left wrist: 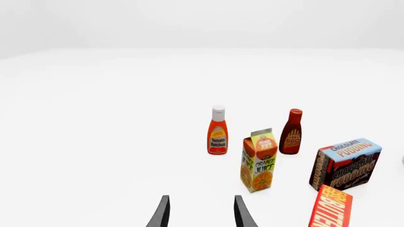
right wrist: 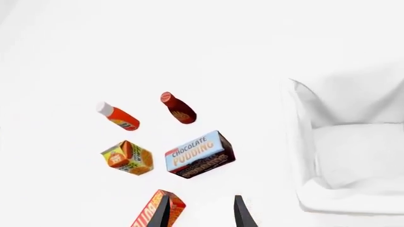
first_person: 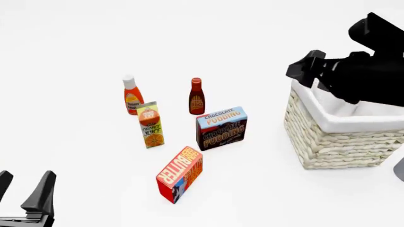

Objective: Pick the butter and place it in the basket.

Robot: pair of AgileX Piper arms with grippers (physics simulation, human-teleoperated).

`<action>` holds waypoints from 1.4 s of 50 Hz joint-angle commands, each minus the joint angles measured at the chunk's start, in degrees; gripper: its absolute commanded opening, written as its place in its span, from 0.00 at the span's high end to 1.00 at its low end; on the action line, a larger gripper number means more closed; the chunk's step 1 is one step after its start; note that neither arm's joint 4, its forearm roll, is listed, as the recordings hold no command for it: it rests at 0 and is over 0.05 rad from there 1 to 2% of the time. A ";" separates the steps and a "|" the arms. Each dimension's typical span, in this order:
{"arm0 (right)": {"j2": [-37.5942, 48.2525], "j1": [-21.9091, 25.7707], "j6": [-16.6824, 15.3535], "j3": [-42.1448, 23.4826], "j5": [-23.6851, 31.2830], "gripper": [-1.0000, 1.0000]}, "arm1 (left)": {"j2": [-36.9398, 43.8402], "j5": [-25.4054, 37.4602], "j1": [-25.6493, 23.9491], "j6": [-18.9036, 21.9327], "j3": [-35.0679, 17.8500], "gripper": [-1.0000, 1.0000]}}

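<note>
Approach step: nothing grasped yet. The butter [first_person: 180, 174] is lying on the counter [first_person: 75, 156], just in front of the pudding box [first_person: 222, 128], well apart from the basket [first_person: 341, 137]. Right hand [right wrist: 200, 213] is hovering high above the basket, fingers apart, empty. Left hand [left wrist: 200, 213] is sitting low at the near-left, also apart. Next, I'd say: drop onto the butter, aligned across its narrow sides. Pudding box and juice carton [first_person: 151, 125] are crowding it; ketchup [first_person: 132, 95] and BBQ bottle [first_person: 196, 96] are standing further back.

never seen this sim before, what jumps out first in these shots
The big wicker basket at the front view's right, its white liner folded over the rim, with the dark right arm above it. Then the bright groceries standing mid-table: the red butter carton nearest the camera, and the chocolate pudding box just behind it.
</note>
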 commanded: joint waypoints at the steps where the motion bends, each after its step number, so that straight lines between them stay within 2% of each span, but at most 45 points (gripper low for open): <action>1: 3.67 1.89 3.31 -0.01 -0.86 0.00 | 0.00 0.00 0.00 0.00 0.00 0.00; 10: 5.80 2.90 6.39 -0.27 -1.89 0.00 | 0.00 0.00 0.00 0.00 0.00 0.00; 12: 6.75 3.19 7.91 -0.29 -1.91 0.00 | 0.00 0.00 0.00 0.00 0.00 0.00; 27: 10.87 4.21 11.38 -2.33 -1.88 0.00 | 0.00 0.00 0.00 0.00 0.00 0.00; 34: 11.87 4.19 14.23 -2.29 -1.05 0.00 | 0.00 0.00 0.00 0.00 0.00 0.00; 48: 15.76 4.73 15.76 -4.78 2.82 0.00 | 0.00 0.00 0.00 0.00 0.00 0.00; 52: 14.49 3.41 16.34 -4.01 2.91 0.00 | 0.00 0.00 0.00 0.00 0.00 0.00; 70: 19.84 5.60 17.57 -5.98 1.47 0.00 | 0.00 0.00 0.00 0.00 0.00 0.00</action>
